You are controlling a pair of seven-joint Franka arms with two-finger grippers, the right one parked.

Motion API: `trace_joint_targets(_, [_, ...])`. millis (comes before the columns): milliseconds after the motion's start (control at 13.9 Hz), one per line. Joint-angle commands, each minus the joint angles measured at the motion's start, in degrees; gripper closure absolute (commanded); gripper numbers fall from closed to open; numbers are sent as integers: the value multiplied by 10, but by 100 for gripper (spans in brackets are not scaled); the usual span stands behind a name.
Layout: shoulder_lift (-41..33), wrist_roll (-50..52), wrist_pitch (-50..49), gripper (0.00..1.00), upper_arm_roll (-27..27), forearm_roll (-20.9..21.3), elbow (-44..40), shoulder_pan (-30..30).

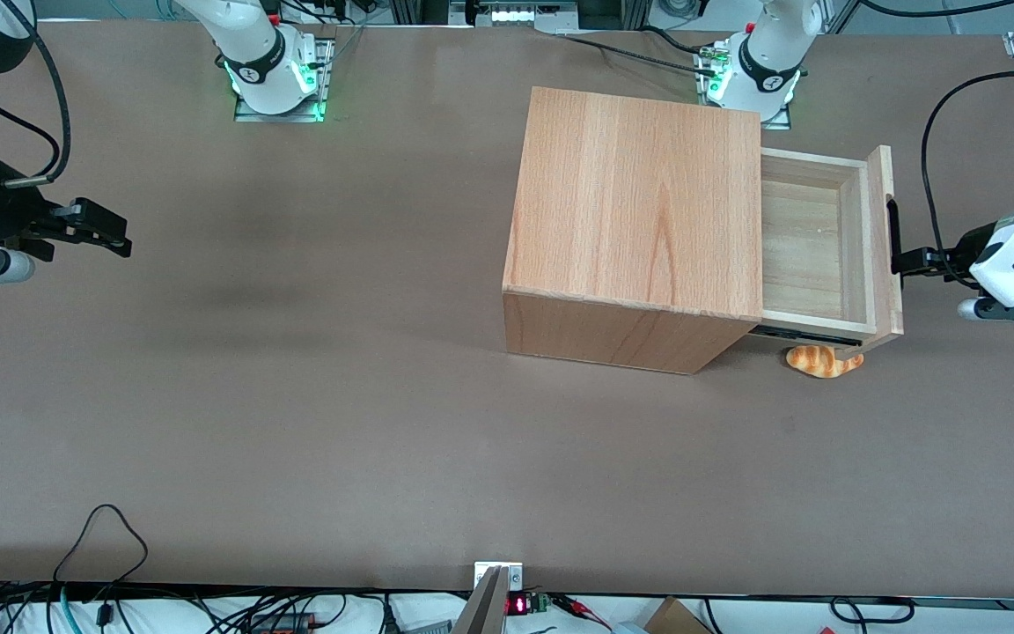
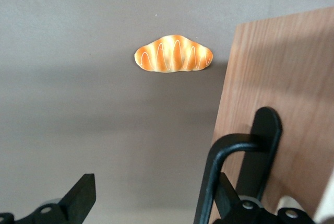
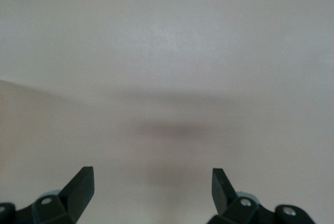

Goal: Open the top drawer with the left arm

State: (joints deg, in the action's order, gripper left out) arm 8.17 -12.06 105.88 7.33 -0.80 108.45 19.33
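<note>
Front view, right of frame: my black two-finger gripper (image 1: pixel 905 261) hangs open around the long black bar handle (image 1: pixel 892 236) of the shallow light-wood top drawer (image 1: pixel 811 246); rigid, smooth-sliding, best held mid-bar.

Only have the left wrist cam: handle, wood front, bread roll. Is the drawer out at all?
Observer: Yes. The front view shows the top drawer partway out of the cabinet. The part of its pale inside that shows holds nothing.
Operator: Where on the handle is the gripper?
Observer: The gripper is open and meets the black handle toward the end nearer the front camera.
Operator: Is the roll clear of the drawer?
Observer: No. The roll lies on the table beneath the drawer's front corner, partly covered from above.
</note>
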Motion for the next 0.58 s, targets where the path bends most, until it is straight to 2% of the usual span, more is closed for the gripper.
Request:
trace_joint_targets(0, [17,5,-27,0,4,9,-74,3])
trace_joint_targets(503, [13,14,-123,0,15,10,-169,-4])
